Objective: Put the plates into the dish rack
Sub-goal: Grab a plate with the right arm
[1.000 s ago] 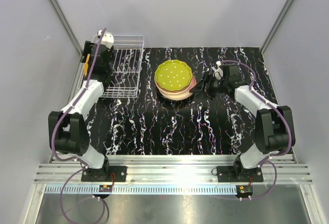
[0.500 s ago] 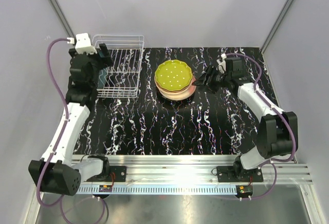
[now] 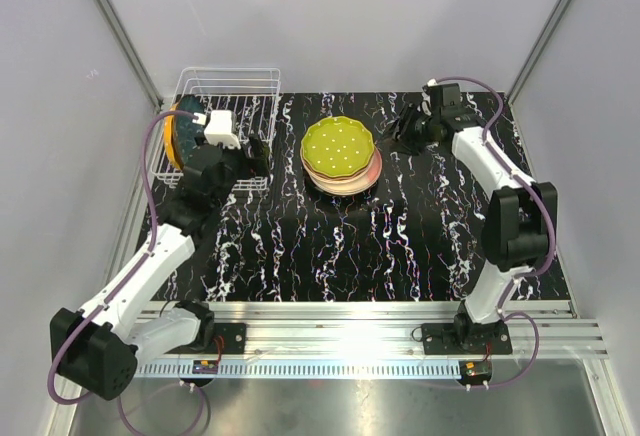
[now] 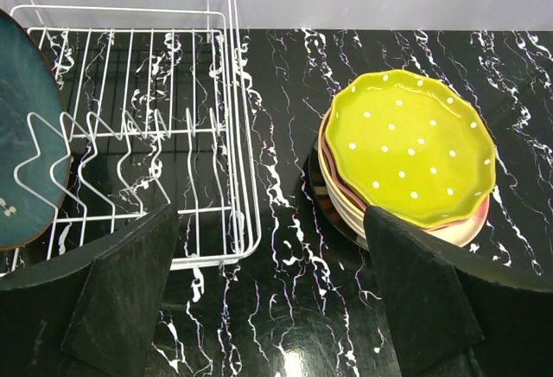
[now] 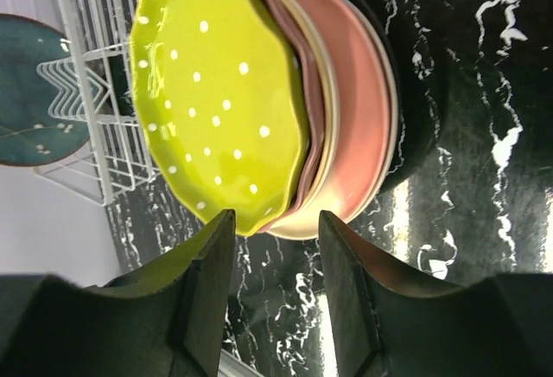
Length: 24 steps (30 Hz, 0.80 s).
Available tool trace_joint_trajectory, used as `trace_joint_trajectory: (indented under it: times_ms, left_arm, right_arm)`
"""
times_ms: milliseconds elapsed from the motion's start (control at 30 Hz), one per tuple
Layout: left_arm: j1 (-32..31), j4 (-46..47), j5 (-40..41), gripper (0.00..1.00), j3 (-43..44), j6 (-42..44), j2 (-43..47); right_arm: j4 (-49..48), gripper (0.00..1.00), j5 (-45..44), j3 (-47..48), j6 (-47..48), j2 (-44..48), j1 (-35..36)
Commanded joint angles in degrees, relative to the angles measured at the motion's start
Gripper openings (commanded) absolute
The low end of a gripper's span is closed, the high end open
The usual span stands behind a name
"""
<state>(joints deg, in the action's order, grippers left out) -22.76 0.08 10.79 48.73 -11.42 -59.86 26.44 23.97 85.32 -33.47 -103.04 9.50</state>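
Teal plate [image 3: 178, 134] stands on edge at nine o'clock in the dish rack [image 3: 250, 106], propped by prongs; my left gripper [image 4: 270, 221] hangs spread, empty; right gripper [image 5: 276, 221], parted, faces the plate stack [image 3: 341, 156], I judge to lift one.

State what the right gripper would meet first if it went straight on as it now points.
Probably the plate stack: the right gripper faces its rim, green dotted plate on top. Which plate first is unclear.
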Motion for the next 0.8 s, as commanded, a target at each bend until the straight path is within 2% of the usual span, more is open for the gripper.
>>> trace_joint_trajectory:
  times_ms: [0, 267, 467, 667, 767]
  left_arm:
    - [-0.09, 3.44, 1.87, 0.92, 0.92, -1.06, 0.18]
    - [0.00, 2.47, -0.85, 0.92, 1.10, -3.43, 1.14]
    - [0.00, 1.07, 0.73, 0.92, 1.89, -2.55, 1.23]
    - [0.00, 0.36, 0.55, 0.93, 2.33, -2.55, 1.41]
    - [-0.09, 0.01, 0.55, 0.93, 2.68, -2.47, 1.41]
  right_arm:
    - [2.47, 0.50, -3.39, 5.63, 3.85, -2.32, 0.96]
    - [7.92, 0.50, -9.72, 14.08, 7.37, -9.10, 3.86]
    - [14.86, 0.50, -17.27, 23.82, 9.56, -16.91, 6.67]
    - [16.54, 0.47, -19.04, 26.74, 9.66, -20.09, 7.11]
    - [16.72, 0.42, -19.48, 27.27, 9.83, -20.44, 7.73]
